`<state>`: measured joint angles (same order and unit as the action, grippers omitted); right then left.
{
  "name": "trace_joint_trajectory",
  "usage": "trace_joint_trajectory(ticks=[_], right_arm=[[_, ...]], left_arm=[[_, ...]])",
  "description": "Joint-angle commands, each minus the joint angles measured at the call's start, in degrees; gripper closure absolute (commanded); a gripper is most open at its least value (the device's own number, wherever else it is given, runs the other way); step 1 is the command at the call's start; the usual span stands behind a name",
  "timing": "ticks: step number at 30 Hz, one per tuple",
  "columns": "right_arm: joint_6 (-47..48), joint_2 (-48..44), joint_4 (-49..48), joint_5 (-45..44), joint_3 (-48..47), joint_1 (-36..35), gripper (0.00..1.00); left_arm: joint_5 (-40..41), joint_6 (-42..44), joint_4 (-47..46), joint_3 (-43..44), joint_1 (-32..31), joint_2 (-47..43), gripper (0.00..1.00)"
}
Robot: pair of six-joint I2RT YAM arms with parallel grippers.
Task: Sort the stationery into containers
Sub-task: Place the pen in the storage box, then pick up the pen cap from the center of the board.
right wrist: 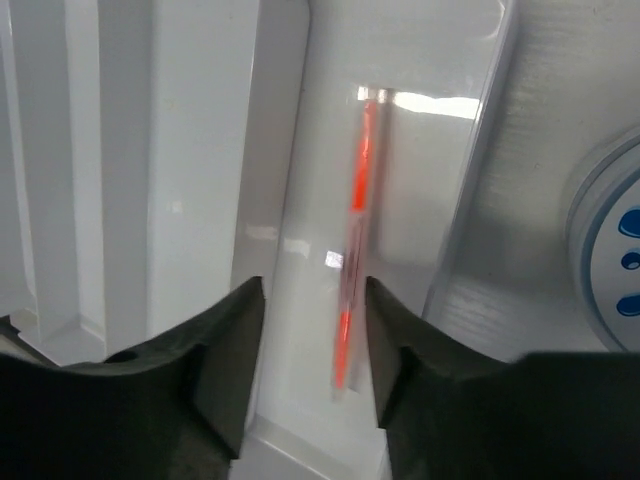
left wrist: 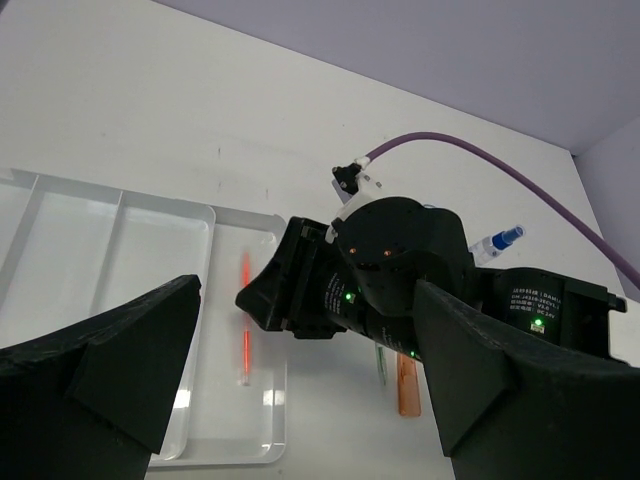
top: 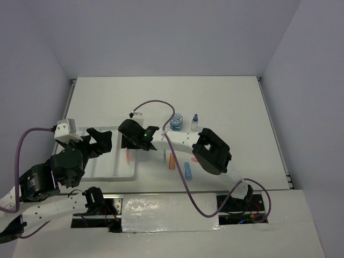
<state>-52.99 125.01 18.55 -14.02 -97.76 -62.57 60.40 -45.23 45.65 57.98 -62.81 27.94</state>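
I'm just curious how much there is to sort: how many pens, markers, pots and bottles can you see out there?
Pens: 2 (orange pen, green pen)
Markers: 2 (orange marker, blue marker)
Pots: 1 (pot)
Bottles: 1 (bottle)
Total: 6

Top view: the right gripper (top: 134, 144) covers the far end of the orange pen (top: 128, 157). Right wrist view: patterned pot (right wrist: 612, 265) cut off by the right edge; pen's near end blurred. Left wrist view: tray (left wrist: 212, 215) runs off the left edge; green pen (left wrist: 380, 365) mostly hidden behind the gripper.
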Motion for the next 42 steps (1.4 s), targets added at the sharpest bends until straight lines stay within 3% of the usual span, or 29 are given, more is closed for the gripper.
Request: trace_joint_trajectory(ticks=[1, 3, 6, 9, 13, 16, 20, 24, 27, 30, 42], right_arm=[[0.3, -1.4, -0.8, 0.0, -2.4, -0.7, 0.45], [1.0, -3.6, -1.6, 0.3, -2.1, -1.1, 0.34], [1.6, -8.4, -2.1, -0.4, -1.0, -1.1, 0.33], [3.2, -17.6, -4.8, -2.1, 5.3, -1.0, 0.36], [5.4, -32.0, -6.7, -9.0, 22.7, -1.1, 0.4], [5.3, -40.6, -2.0, -16.2, 30.6, -0.7, 0.45], [5.4, -46.3, 5.0, -19.1, 35.0, 2.5, 0.48], [7.8, -42.3, 10.5, -13.9, 34.7, 9.1, 0.49], [7.5, -35.6, 15.7, -15.5, 31.3, 11.3, 0.49], [8.6, -30.7, 14.5, -13.2, 29.7, 13.6, 0.49], [10.9, -19.7, 10.3, -6.9, 26.7, 16.6, 0.49]], left_arm=[[-0.5, -0.6, 1.3, 2.3, -0.1, -0.9, 0.01], [-0.4, -1.0, 2.6, 2.9, -0.1, -1.1, 0.01], [-0.1, -1.4, 4.4, 3.7, -0.1, -1.8, 0.01], [-1.1, -1.0, 6.1, 4.7, -0.1, -3.0, 0.01], [-4.9, 2.4, 6.2, 3.3, -0.1, -4.1, 0.01], [-7.0, 0.9, 6.6, 0.7, -0.1, -2.6, 0.01], [-10.6, -2.2, 4.0, -0.6, 0.0, 3.9, 0.01], [-14.5, -4.1, 0.9, 0.4, -0.1, 15.2, 0.01], [-16.2, -5.4, 0.0, 2.2, -0.1, 20.4, 0.01], [-18.1, -4.4, -1.2, 2.8, -0.1, 22.5, 0.01], [-18.7, -2.4, 2.3, 1.3, -0.1, 17.1, 0.01]])
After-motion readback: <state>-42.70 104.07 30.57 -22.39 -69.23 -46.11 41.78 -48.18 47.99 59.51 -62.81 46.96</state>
